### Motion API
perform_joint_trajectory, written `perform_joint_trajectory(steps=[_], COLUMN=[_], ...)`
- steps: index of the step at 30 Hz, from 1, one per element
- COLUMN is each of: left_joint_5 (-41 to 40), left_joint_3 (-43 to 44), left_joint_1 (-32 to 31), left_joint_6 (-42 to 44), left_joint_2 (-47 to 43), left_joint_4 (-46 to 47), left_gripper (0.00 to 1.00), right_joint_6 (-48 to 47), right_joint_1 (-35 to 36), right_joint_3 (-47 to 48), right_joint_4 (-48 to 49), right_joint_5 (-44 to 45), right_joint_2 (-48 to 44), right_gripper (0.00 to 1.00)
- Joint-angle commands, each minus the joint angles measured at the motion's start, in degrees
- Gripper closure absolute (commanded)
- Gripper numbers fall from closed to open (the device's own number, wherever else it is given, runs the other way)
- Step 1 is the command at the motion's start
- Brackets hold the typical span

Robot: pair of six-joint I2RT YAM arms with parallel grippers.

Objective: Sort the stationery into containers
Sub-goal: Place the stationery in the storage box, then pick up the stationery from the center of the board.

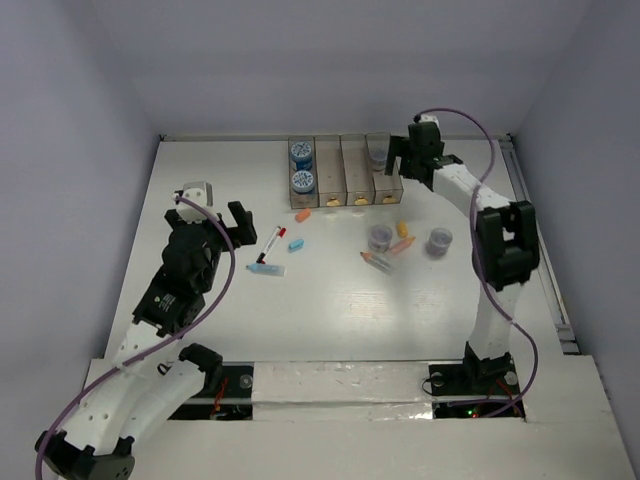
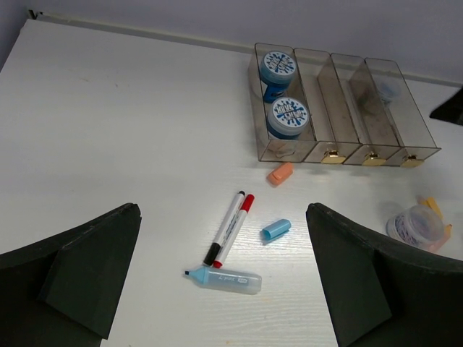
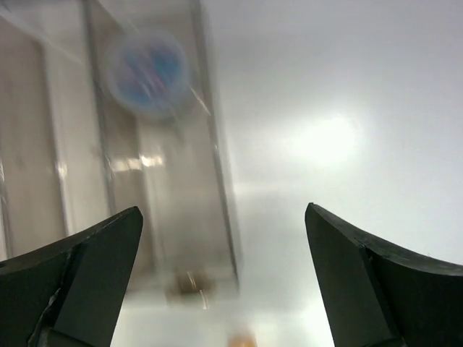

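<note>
**A:** Right tool, what state?
**B:** My right tool (image 3: 224,278) is released, with the fingers wide apart and nothing between them. It hangs at the far end of the row of four bins (image 1: 352,178), upper centre of the top view, by the rightmost one.

**A:** Anything in that bin?
**B:** One round piece (image 1: 377,153) at its far end. My wrist view is blurred, so it only shows as a bluish disc in the upper left.

**A:** And the left?
**B:** My left tool (image 2: 223,238) is also released and empty. It sits above the desk (image 1: 330,320), left of centre in the top view.

**A:** What's already sorted?
**B:** Two blue-topped rolls (image 2: 280,66) are in the leftmost bin, one behind the other. The two middle bins look empty.

**A:** And what's loose?
**B:** In the lower middle of the left wrist view, the red-capped marker (image 2: 235,230) lies alongside a black-capped marker (image 2: 223,231), the two touching. A light-blue highlighter (image 2: 231,279) lies just below them, and a light-blue cap (image 2: 276,229) just to their right. An orange stick (image 2: 279,173) lies near the leftmost bin's knob. Right of centre in the top view there are two greyish round pieces (image 1: 380,236), well apart, with orange and pink sticks (image 1: 385,258) around the left one.
</note>
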Motion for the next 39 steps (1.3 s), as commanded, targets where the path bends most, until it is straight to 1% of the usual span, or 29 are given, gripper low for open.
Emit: perform_joint_trajectory(steps=[1,2,3,5,8,12,15,19,22,26,27,29,30,32,33,35,39], left_joint_5=[1.1,1.0,1.1,1.3,1.4,1.1,1.1,0.8,0.7,0.5,0.4,0.3,0.3,0.2,0.2,0.0,-0.2], left_joint_3=[-0.1,-0.2,-0.2,-0.2,-0.3,-0.4,-0.5,-0.6,-0.6,-0.6,-0.6,-0.5,-0.5,-0.5,-0.5,-0.5,-0.4], left_joint_1=[-0.3,-0.3,-1.6,-2.4,-3.9,-5.3,-6.8,-8.0,-8.6,-8.6,-8.6,-8.6,-8.6,-8.6,-8.6,-8.6,-8.6], left_joint_6=[0.6,0.5,0.6,0.6,0.7,0.6,0.6,0.6,0.6,0.8,0.8,0.8,0.8,0.8,0.9,0.8,1.0], left_joint_2=[-1.7,-2.0,-2.5,-3.0,-4.8,-7.8,-9.4,-10.5,-10.5,-10.3,-10.2,-10.0,-9.7,-9.5,-9.2,-8.8,-7.5], left_joint_4=[3.0,3.0,3.0,3.0,2.9,2.7,2.6,2.4,2.4,2.4,2.4,2.4,2.4,2.4,2.4,2.4,2.5], left_gripper=[0.01,0.01,0.01,0.01,0.01,0.01,0.01,0.01,0.01,0.01,0.01,0.01,0.01,0.01,0.01,0.01,0.01], right_joint_6=[8.2,8.9,10.1,11.8,14.3,20.0,21.9,21.8,21.4,21.3,21.3,21.3,21.3,20.6,20.0,18.6,13.5], right_joint_1=[-0.3,-0.3,-0.3,-0.3,-0.3,-0.3,-0.3,-0.8,-0.8,-1.4,-1.4,-1.4,-1.4,-1.4,-1.4,-1.4,-0.7], right_joint_3=[-12.6,-19.1,-21.6,-26.2,-31.0,-34.4,-35.8,-37.9,-38.2,-37.5,-37.4,-37.4,-37.5,-37.3,-37.0,-34.6,-27.8], right_joint_4=[2.7,1.5,0.4,-4.4,-7.9,-11.5,-13.2,-12.5,-11.3,-10.1,-10.0,-9.8,-9.6,-9.8,-10.4,-11.2,-11.2], right_joint_5=[7.6,9.0,9.6,13.0,16.3,19.2,21.1,19.6,17.8,17.1,17.5,17.9,18.4,19.3,19.9,19.7,14.8], right_joint_2=[-14.0,-16.1,-19.5,-22.2,-26.3,-28.7,-28.8,-27.0,-25.3,-24.0,-23.8,-24.1,-24.5,-26.0,-26.5,-28.8,-30.7], right_gripper=[0.00,0.00,0.00,0.00,0.00,0.00,0.00,0.01,0.03,0.15,0.25,0.37,0.48,0.56,0.62,0.63,0.62])
